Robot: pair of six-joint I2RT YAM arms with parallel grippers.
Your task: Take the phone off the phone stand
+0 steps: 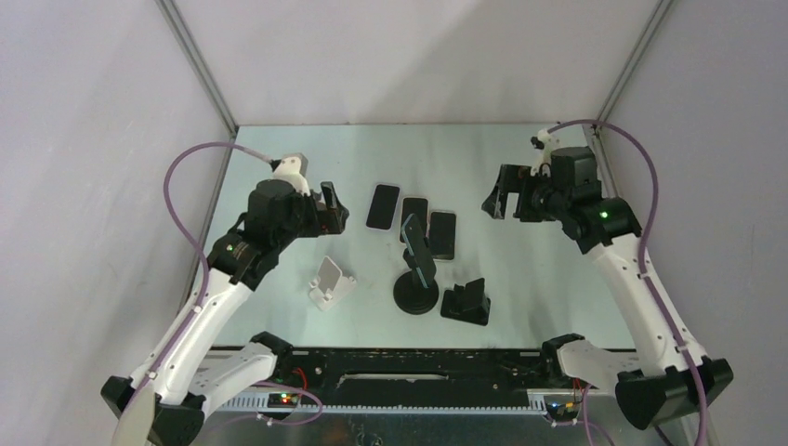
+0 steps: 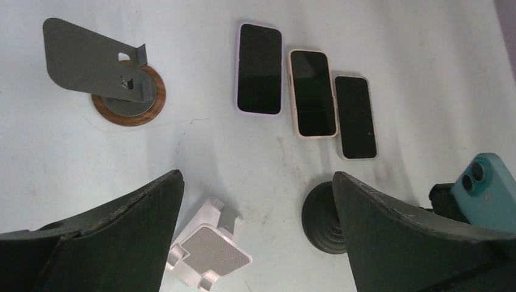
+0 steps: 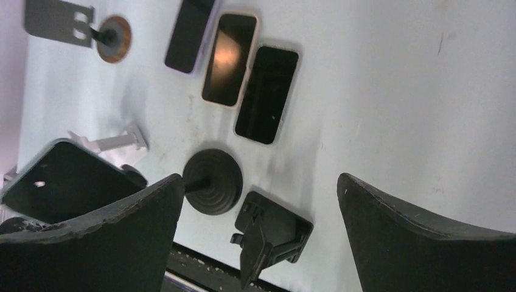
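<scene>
My left pincer (image 2: 257, 182) hangs above the bench (image 1: 544, 269) toward its left edge. Its fingers (image 2: 122, 240) are spread wide with nothing between them. Just below it in the left wrist view sits a small white stand (image 2: 207, 252), which lies between the pincer and the near edge of the bench. Off toward the far left corner is a grey plate stand (image 2: 100, 67) on a round wooden base.

My right pincer (image 3: 260, 182) hovers near the right edge, about halfway back. It is equally spread and also grips nothing.

Between the two arms, near the middle of the bench, stands the phone stand (image 1: 415, 295), a black round-footed post. The phone (image 1: 418, 249), teal-backed, is mounted on it and tilted. No pincer touches it, and both are well apart from it.

Just beyond the stand, toward the far edge, three handsets lie flat side by side in a slanted row:
- a lilac-cased phone (image 2: 259, 68)
- a cream-cased phone (image 2: 312, 92)
- a dark phone (image 2: 355, 117)

A black folding stand (image 1: 466, 302) sits just right of the round foot, close to the near edge.
</scene>
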